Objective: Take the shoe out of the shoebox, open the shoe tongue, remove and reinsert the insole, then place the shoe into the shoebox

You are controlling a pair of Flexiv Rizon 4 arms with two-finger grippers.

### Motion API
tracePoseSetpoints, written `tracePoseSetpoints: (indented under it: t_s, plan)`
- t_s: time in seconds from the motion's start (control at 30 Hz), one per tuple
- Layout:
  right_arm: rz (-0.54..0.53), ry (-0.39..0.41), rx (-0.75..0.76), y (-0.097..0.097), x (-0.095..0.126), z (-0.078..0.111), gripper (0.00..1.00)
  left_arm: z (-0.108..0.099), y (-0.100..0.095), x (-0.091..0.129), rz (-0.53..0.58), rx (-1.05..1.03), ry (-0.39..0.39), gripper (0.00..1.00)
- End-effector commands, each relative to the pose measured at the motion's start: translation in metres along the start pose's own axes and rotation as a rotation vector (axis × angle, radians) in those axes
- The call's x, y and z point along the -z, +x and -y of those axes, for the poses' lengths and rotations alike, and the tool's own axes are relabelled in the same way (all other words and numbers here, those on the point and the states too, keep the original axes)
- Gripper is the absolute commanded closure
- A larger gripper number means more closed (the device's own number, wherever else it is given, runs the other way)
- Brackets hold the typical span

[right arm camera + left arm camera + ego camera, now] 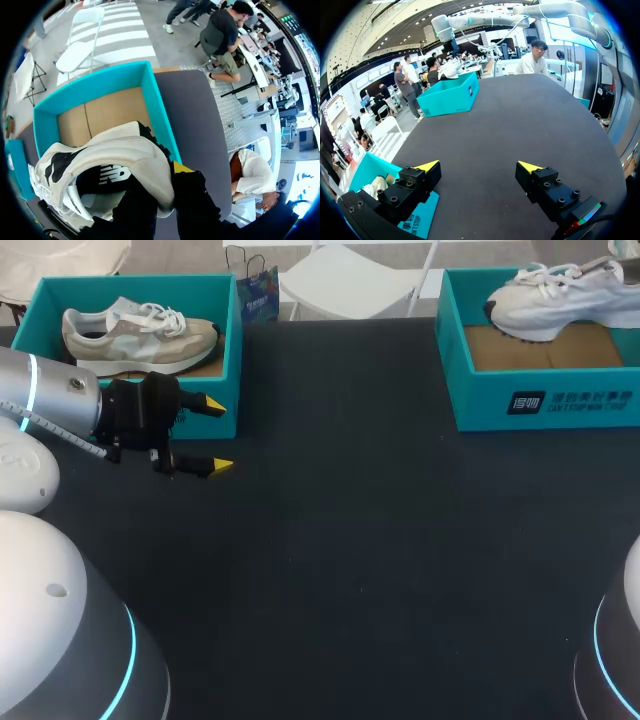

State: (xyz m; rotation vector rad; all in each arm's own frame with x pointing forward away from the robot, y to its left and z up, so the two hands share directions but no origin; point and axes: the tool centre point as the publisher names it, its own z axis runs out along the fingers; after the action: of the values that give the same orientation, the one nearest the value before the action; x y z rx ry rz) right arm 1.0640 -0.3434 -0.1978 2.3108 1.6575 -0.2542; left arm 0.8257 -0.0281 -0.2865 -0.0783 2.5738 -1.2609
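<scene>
The tabletop (360,540) is dark, almost black, with a matte surface and a few pale specks. In its far left corner stands a teal box (130,292) without a lid, its long side along the far edge. In the box lies a beige and white sneaker (135,335) with white laces (160,315). Its toe points toward the right edge of the tabletop and its heel toward the left edge. Beside the toe a little of the brown cardboard bottom (205,368) shows. In the left wrist view the same box (367,170) has dark print on its outer wall.
</scene>
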Motion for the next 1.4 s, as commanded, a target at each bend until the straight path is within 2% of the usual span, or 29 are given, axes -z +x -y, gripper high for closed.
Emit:
tracePoseSetpoints:
  t_s: [0.03, 0.3, 0.53, 0.93, 1.13, 1.4]
  plan:
    - [-0.004, -0.024, -0.033, 0.003, -0.013, -0.008, 1.0, 0.0, 0.0, 0.0, -0.001, -0.001, -0.003, 0.0]
    - [0.022, -0.048, -0.066, 0.008, -0.035, -0.017, 1.0, 0.0, 0.0, 0.0, -0.001, -0.001, -0.003, 0.0]
    - [0.022, -0.028, -0.059, 0.016, -0.05, -0.013, 1.0, 0.0, 0.0, 0.0, -0.001, -0.001, -0.003, 0.0]
    - [0.041, 0.002, -0.071, 0.017, -0.075, 0.006, 1.0, 0.0, 0.0, 0.0, -0.001, -0.001, -0.003, 0.0]
    - [0.054, 0.012, -0.072, 0.016, -0.08, 0.02, 1.0, 0.0, 0.0, 0.0, -0.001, -0.001, -0.003, 0.0]
    - [0.076, 0.037, -0.082, 0.015, -0.097, 0.037, 1.0, 0.0, 0.0, 0.0, -0.001, -0.001, -0.003, 0.0]
